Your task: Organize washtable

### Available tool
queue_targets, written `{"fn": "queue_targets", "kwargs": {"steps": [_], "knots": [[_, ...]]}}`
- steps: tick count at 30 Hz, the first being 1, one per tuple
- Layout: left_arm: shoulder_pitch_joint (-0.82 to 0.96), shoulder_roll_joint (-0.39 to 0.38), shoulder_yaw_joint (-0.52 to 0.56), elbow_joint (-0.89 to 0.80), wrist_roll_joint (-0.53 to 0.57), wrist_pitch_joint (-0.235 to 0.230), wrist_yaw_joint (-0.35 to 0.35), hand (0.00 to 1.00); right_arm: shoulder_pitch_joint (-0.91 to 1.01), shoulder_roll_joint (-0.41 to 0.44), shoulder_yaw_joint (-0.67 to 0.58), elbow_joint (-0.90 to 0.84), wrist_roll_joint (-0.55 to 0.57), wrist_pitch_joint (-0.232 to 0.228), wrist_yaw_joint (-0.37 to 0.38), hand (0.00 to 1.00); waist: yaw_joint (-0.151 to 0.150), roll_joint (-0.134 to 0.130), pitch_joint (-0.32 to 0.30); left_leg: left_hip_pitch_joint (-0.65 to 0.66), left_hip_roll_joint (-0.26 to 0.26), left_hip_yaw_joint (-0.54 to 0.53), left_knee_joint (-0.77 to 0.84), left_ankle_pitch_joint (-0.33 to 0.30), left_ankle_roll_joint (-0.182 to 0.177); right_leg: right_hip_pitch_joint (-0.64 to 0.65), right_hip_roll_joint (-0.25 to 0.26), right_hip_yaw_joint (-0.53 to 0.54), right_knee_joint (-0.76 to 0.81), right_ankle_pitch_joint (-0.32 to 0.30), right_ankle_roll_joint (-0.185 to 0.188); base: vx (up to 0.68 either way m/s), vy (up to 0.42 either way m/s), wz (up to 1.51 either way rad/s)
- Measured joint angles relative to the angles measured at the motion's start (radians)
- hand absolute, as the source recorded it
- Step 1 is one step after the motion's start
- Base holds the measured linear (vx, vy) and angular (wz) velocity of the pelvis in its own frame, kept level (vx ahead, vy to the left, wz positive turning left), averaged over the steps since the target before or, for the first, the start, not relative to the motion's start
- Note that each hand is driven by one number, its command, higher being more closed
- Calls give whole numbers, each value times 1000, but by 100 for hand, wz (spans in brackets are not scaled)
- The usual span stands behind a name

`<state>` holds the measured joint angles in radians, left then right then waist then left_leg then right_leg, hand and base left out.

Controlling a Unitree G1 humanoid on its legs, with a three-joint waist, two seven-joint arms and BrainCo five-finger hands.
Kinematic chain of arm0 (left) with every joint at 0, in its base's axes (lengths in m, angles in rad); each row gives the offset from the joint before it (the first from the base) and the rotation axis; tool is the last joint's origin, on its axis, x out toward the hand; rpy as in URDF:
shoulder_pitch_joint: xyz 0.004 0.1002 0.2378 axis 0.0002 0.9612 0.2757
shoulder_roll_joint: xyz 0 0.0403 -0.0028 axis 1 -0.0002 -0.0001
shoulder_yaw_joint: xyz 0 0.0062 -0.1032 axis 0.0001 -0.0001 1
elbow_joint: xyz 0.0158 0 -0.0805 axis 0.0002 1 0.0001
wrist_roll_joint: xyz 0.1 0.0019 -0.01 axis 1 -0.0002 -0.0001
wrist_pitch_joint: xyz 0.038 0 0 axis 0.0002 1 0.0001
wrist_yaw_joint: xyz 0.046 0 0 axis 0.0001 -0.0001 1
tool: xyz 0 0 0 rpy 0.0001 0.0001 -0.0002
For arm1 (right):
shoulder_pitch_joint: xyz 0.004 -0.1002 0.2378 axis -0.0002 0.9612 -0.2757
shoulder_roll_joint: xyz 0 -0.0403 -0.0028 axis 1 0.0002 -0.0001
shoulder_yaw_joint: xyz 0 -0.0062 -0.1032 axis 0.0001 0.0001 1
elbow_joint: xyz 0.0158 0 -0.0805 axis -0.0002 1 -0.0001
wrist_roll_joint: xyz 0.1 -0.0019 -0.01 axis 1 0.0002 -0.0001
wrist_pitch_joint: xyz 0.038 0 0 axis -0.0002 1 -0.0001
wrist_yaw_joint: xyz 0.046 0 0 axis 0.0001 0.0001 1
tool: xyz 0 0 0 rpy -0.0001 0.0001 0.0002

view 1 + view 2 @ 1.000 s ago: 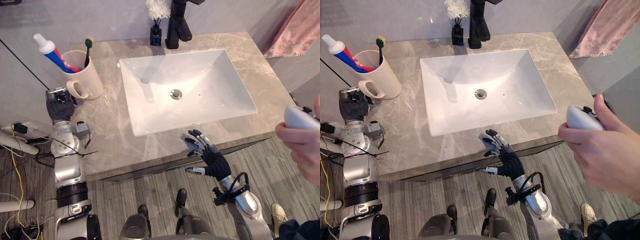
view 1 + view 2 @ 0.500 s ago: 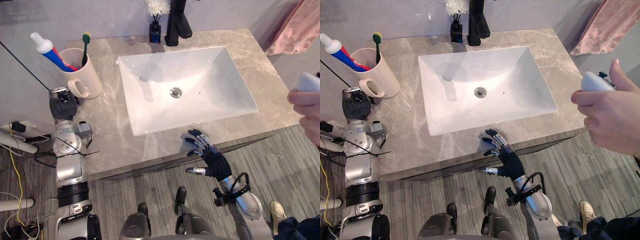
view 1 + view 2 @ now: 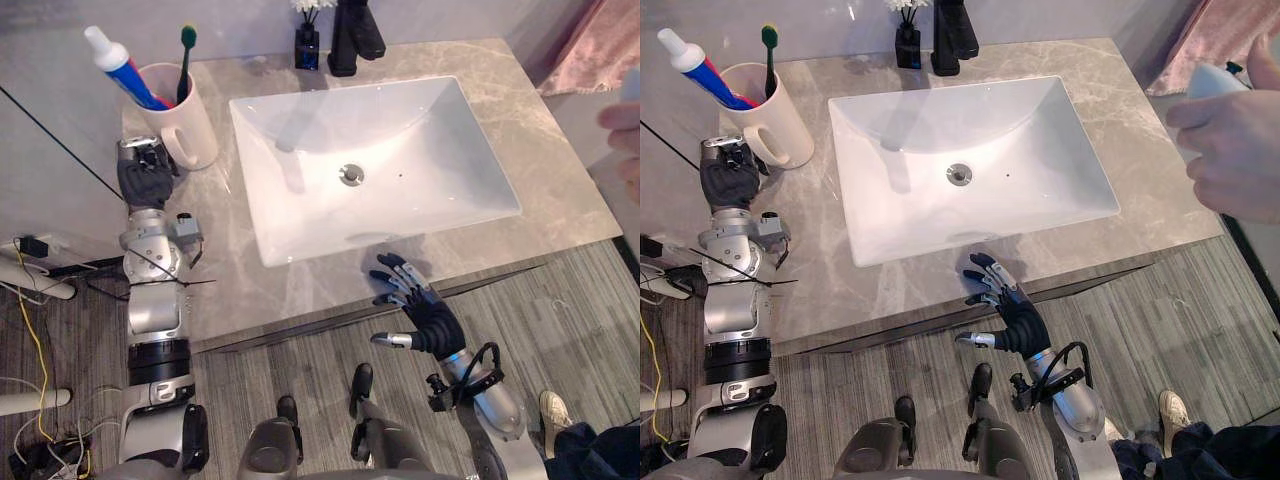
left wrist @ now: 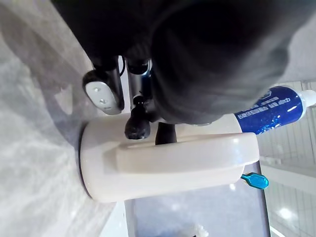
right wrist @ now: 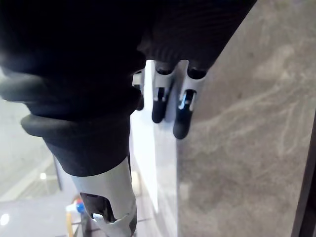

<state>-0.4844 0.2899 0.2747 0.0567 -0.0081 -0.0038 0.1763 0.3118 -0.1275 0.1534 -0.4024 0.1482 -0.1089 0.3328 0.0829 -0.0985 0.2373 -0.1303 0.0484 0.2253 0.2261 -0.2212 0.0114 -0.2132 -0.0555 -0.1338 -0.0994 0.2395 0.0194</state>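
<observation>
**Robot hands at the bench margins, cup set being moved at the far left corner**

The left robot hand point(image 3: 145, 182) was at the handle of the cream ceramic mug point(image 3: 182, 135), with one dark fingertip point(image 4: 137, 126) touching the mug wall. Its fingers were closed on the handle. The mug stood upright and held a white-and-blue toothpaste tube point(image 3: 122, 68) and a green-headed toothbrush point(image 3: 186, 58), and the set was still being moved. The right robot hand point(image 3: 425, 315) was spread and empty over the front lip of the grey marble bench point(image 3: 220, 250), just in front of the white rectangular sink point(image 3: 440, 180). Open room lay along the bench's left and right strips. The black faucet point(image 3: 352, 40) and a small dark vase point(image 3: 306, 45) crowded the rear edge. A person's hand point(image 3: 1230, 140) holding a white device point(image 3: 1212, 80) hovered over the right side.
</observation>
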Motion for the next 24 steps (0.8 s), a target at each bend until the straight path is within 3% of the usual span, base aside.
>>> {"fn": "queue_targets", "kwargs": {"steps": [3, 12, 24], "knots": [[-39, 15, -11, 36, -4, 0, 0, 100, 0, 0, 10, -1, 0, 0, -3, 0, -13, 0, 10, 0, 0, 2, 2, 0, 0, 0, 0, 1, 0, 1, -1, 0, 0, 0], [-134, 52, -52, 95, -40, -4, 3, 100, 0, -7, 16, 2, 2, -2, -3, 0, -13, 1, 34, -31, 2, 18, 21, -2, -2, -27, 1, 11, 0, 5, -4, -2, 2, -4], [-152, 76, -16, 151, -100, -15, 3, 100, 2, -15, 19, -6, -2, -3, -2, 0, -14, 4, 44, -34, 11, 66, 18, -7, 14, -56, 12, 29, 0, 80, 15, -13, 42, -12]]}}
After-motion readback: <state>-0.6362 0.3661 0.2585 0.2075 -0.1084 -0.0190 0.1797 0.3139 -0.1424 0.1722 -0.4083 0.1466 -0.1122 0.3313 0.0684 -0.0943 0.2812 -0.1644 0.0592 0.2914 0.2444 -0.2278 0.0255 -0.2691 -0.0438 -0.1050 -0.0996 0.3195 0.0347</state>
